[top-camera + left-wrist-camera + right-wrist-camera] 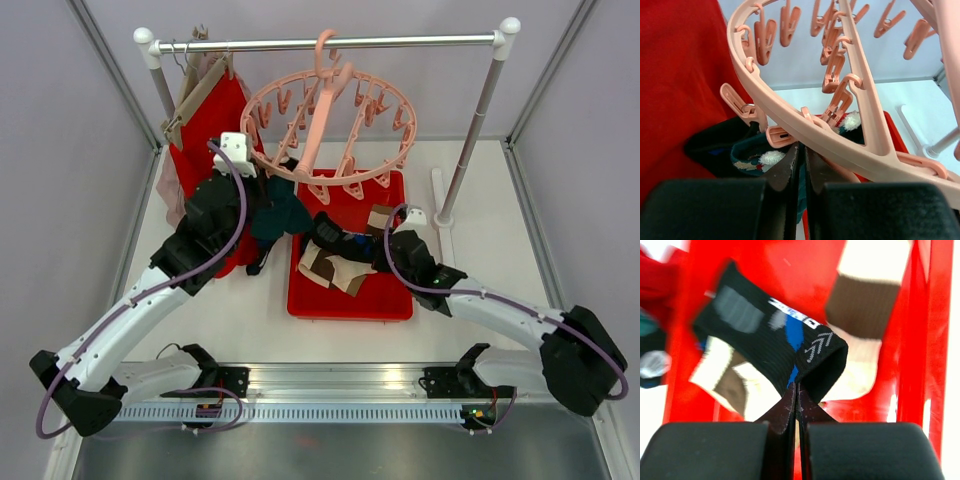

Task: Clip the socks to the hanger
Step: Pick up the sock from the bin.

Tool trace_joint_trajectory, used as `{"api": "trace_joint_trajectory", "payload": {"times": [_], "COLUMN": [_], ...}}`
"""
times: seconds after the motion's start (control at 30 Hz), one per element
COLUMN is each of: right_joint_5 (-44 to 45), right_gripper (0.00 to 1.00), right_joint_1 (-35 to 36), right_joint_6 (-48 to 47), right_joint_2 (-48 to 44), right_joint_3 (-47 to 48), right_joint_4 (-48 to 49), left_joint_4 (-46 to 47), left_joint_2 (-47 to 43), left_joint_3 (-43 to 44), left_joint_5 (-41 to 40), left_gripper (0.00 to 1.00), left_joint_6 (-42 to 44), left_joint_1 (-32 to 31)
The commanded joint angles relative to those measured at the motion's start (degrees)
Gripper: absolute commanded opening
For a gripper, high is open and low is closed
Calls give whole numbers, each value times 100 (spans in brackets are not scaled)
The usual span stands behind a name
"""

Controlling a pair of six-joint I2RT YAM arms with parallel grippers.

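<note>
**A:** Where does the hanger sit?

**B:** The pink ring hanger (330,125) hangs by its hook from the rail (400,42) over the far side of the desk (500,220). The red cloth (215,120) hangs just beside it, toward the far left corner.

**A:** And the left arm?

**B:** The left arm (150,290) reaches up to the ring's near left rim. Its jaws are all but closed, with a sliver of the teal sock (752,160) showing in the slit between them. The sock hangs just under the rim, beside a peg (785,136). Whether that peg bites the sock cannot be told.

**A:** The right arm?

**B:** The right arm (500,305) lies low over the red tray (350,300) in the middle of the desk. Its jaws are shut tight on the cuff edge of the black sock (770,335), which has white, grey and blue markings.

**A:** Any other socks?

**B:** A brown-and-cream sock (380,218) lies toward the tray's far right corner. A second brown-and-cream sock (335,270) lies mid-tray, partly under the black one.
</note>
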Motion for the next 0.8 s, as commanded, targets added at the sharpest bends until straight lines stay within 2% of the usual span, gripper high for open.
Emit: {"api": "trace_joint_trajectory", "payload": {"times": [0.0, 0.2, 0.57, 0.73, 0.77], "right_joint_5": [215, 154, -777, -953, -1015], "right_gripper": [0, 0, 0, 0, 0], "right_joint_1": [89, 194, 256, 265, 265], "right_joint_6": [-571, -1204, -2066, -2287, -2348], "right_joint_2": [-612, -1535, -2652, -2758, -2749], "right_joint_3": [210, 588, 1571, 2126, 2344], "right_joint_4": [-57, -786, -2008, -2597, -2702], "left_joint_4": [221, 132, 255, 422, 457], "left_joint_2": [-237, -421, -913, -1212, -1282], "left_joint_3": [-42, -174, -701, -754, -745], "left_joint_5": [483, 1185, 2408, 4164, 4471], "left_gripper": [12, 13, 19, 28, 32], "left_joint_6": [-148, -323, -447, -350, -333], "left_joint_1": [48, 39, 39, 39, 39]}}
